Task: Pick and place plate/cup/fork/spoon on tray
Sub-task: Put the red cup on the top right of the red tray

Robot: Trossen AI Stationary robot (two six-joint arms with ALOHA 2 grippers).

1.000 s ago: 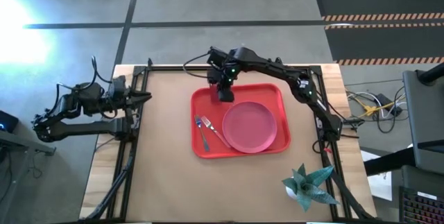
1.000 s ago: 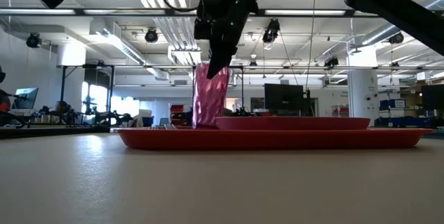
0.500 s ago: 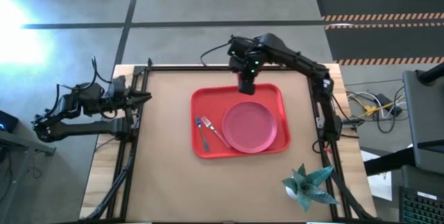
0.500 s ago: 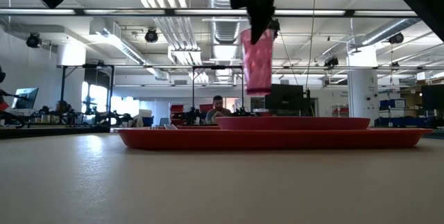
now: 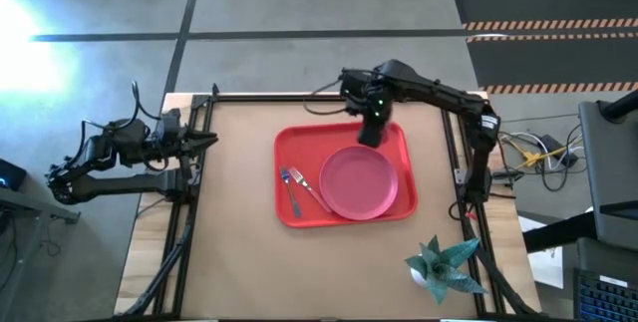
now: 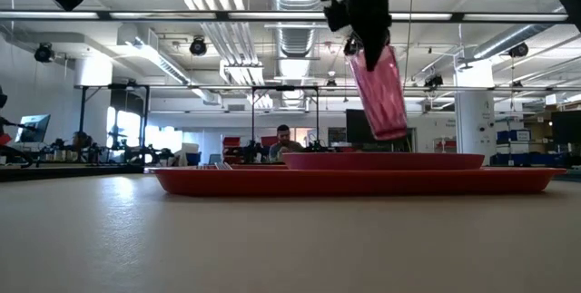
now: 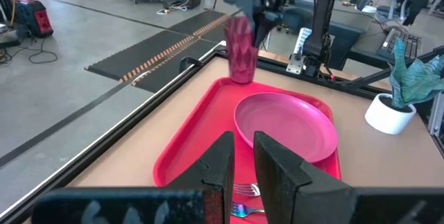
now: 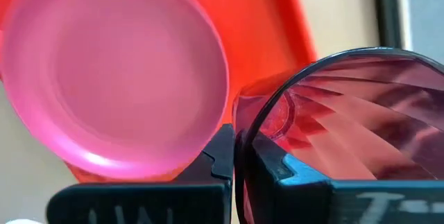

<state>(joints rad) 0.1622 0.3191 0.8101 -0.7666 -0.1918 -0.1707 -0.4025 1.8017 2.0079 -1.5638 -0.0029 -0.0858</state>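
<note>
The red tray (image 5: 287, 148) lies mid-table and carries the pink plate (image 5: 361, 184), the fork (image 5: 312, 191) and the spoon (image 5: 291, 198) at its left. My right gripper (image 5: 373, 115) is above the tray's far edge, shut on the dark-red ribbed cup (image 6: 380, 93), which hangs just beyond the plate's far rim. The left wrist view shows the cup (image 7: 239, 47) too. My left gripper (image 5: 207, 141) waits at the table's left edge, its fingers (image 7: 225, 165) close together with nothing between them. My right gripper holds the cup by its rim (image 8: 240, 116), one finger inside the cup and one outside. The fingers come from above, pointing down. The cup hangs below them, lifted clear of the tray and tilted, its base (image 6: 392, 132) swung toward the table's right.
A paper plant in a white pot (image 5: 440, 267) stands near the table's near right corner. Black frame rails (image 5: 187, 197) run along the left side. Bare brown tabletop (image 5: 239, 262) lies in front of the tray. A person (image 6: 284, 139) sits far off in the room.
My right gripper has lifted the cup off the tray's far left corner and carried it toward the table's right along the tray's far edge, rolling as it went. The cup stood upright before and now hangs tilted, clear of the tray.
</note>
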